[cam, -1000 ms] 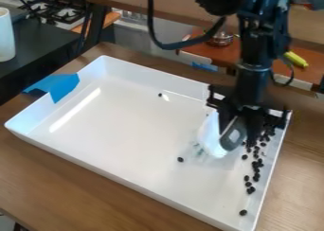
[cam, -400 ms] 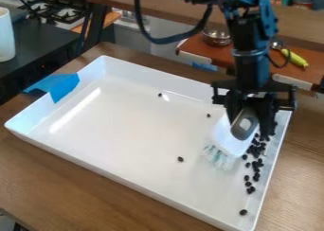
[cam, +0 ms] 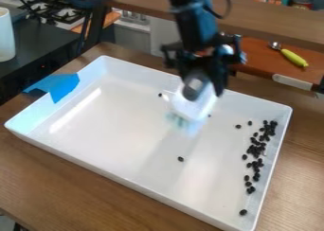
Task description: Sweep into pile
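Above the far half of the white tray (cam: 114, 140), a brush (cam: 192, 106) is being pinched by the black hand (cam: 205, 83), its grey handle being gripped between the fingers and its pale bristles being pointed down toward the tray floor, slightly blurred. Whether the floor is being touched by the bristles cannot be told. Most of the dark beans (cam: 256, 149) are being gathered in a long, uneven band beside the tray's right-hand wall, well apart from the brush. One bean (cam: 243, 212) is being seen alone at the near end of that band, and another (cam: 180, 159) is being shown by itself near the middle of the tray. One more (cam: 160, 95) is being seen just to the left of the brush. The tray is being supported by a wooden surface (cam: 95, 192), and blue tape (cam: 60, 87) is being held over its left wall. Behind, a tool with a yellow-green handle (cam: 294, 58) is being supported by a reddish-brown board (cam: 259, 55).
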Robot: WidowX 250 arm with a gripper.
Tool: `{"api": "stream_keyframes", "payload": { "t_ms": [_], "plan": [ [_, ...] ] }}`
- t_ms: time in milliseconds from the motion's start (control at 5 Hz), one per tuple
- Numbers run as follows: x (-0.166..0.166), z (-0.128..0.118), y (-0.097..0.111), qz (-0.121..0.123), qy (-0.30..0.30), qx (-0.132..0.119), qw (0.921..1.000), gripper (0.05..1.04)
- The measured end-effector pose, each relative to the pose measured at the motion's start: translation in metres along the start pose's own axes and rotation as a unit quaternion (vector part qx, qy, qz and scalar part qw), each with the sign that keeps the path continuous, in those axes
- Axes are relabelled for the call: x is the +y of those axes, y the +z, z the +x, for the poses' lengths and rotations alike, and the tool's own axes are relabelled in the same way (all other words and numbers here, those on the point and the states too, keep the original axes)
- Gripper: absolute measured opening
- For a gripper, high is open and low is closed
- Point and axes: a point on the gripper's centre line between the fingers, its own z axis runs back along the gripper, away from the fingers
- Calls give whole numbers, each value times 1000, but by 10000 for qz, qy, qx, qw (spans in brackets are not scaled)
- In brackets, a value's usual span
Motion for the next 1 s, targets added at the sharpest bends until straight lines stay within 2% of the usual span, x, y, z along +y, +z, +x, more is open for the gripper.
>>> {"api": "stream_keyframes", "payload": {
  "t_ms": [200,400,600,800,1000],
  "plan": [
    [35,3,21,-331,181,-128,9992,497],
    [75,3,27,-987,334,-55,9945,497],
    [105,4,22,-856,340,-142,9956,497],
    [120,4,4,-704,337,-26,9969,497],
    [136,2,-1,-658,512,34,9965,497]
  ]
}}
